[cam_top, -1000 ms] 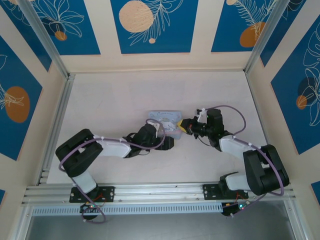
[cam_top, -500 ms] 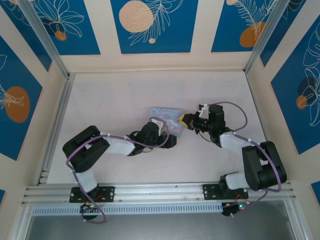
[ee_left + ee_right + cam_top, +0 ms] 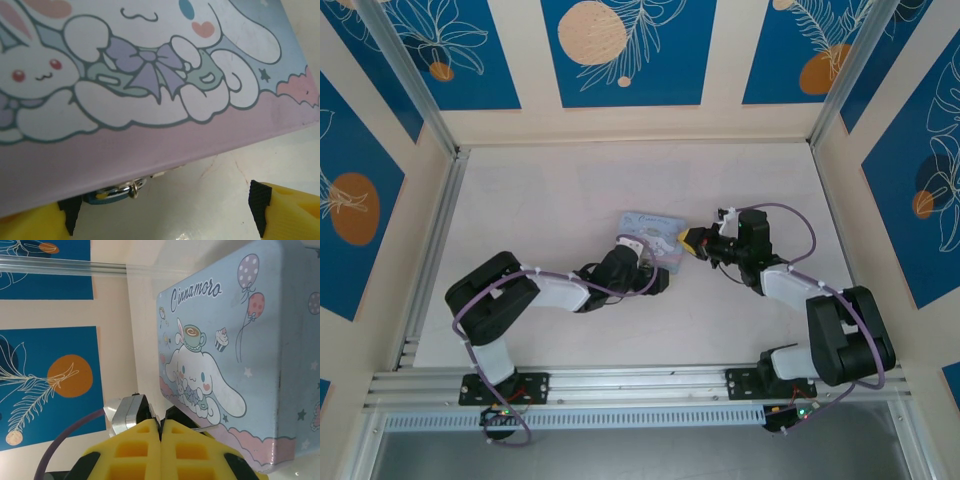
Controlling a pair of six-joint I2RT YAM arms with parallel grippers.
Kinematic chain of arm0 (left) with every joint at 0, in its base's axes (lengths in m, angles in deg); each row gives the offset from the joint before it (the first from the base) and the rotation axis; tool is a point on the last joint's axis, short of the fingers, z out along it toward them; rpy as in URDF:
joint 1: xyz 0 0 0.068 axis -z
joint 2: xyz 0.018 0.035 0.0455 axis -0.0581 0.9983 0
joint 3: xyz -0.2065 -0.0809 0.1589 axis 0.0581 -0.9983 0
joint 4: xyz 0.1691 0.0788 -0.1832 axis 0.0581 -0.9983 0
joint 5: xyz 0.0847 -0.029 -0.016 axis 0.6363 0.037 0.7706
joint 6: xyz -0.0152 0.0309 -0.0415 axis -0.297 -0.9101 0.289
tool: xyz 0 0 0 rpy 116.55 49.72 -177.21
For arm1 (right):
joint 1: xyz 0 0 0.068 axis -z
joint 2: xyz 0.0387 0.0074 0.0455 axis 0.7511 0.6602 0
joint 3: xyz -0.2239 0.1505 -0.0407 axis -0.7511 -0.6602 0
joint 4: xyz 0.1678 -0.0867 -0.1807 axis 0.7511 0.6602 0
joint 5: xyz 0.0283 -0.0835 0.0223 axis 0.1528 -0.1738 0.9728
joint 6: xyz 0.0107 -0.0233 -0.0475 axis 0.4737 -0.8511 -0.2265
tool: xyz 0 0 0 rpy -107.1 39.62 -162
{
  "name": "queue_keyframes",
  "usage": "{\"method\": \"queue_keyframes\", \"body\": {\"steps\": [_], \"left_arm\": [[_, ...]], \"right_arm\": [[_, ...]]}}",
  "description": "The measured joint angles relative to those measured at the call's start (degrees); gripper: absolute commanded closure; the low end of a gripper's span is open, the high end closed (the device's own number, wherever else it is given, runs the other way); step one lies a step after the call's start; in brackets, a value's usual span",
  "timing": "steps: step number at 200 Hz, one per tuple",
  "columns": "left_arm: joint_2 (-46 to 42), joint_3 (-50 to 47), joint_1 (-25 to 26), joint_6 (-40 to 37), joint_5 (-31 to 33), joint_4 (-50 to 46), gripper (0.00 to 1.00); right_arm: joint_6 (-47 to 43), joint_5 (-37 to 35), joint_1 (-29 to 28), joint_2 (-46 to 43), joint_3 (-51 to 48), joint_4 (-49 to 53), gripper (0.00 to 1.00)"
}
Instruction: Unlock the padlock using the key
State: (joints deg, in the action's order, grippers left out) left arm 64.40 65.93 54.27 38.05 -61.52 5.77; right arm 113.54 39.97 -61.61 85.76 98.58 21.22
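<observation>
Two things have changed in your overhead view since a second ago. The left arm has drawn its elbow in toward the table's middle, and the right gripper has swung a little toward 12 o'clock. Over the last half second almost nothing has moved. The tin also looks nudged slightly toward 12 o'clock and turned a touch.

The tin is your one container. It lies flat and closed near the centre of the table, so you cannot see what is inside. In the left wrist view the padlock peeks out from under the tin's pink edge at 7 o'clock. Its small metal shackle is right against that edge, and whether it is latched is too small to tell.

Your left gripper sits at 6 o'clock of the tin with its yellow fingers spread wide. The padlock lies between them, nearer the left-hand one, and they hold nothing. Your right gripper sits just off the tin at 3 o'clock, its fingers pressed together. In the right wrist view a thin grey sliver, likely the key, shows just past those fingertips against the tin's face. You cannot tell from here whether it is pinched.
</observation>
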Motion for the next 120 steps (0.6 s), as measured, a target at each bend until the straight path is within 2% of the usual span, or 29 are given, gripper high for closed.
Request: {"method": "queue_keyframes", "body": {"steps": [67,120], "left_arm": [[-0.1,0.3,1.0,0.3,-3.2,0.5,0.13],[-1.5,-1.1,1.0,4.2,-4.3,4.4,0.13]], "right_arm": [[0.0,0.0,0.0,-1.4,0.0,1.5,1.0],[0.0,0.0,0.0,-1.4,0.0,1.9,1.0]]}}
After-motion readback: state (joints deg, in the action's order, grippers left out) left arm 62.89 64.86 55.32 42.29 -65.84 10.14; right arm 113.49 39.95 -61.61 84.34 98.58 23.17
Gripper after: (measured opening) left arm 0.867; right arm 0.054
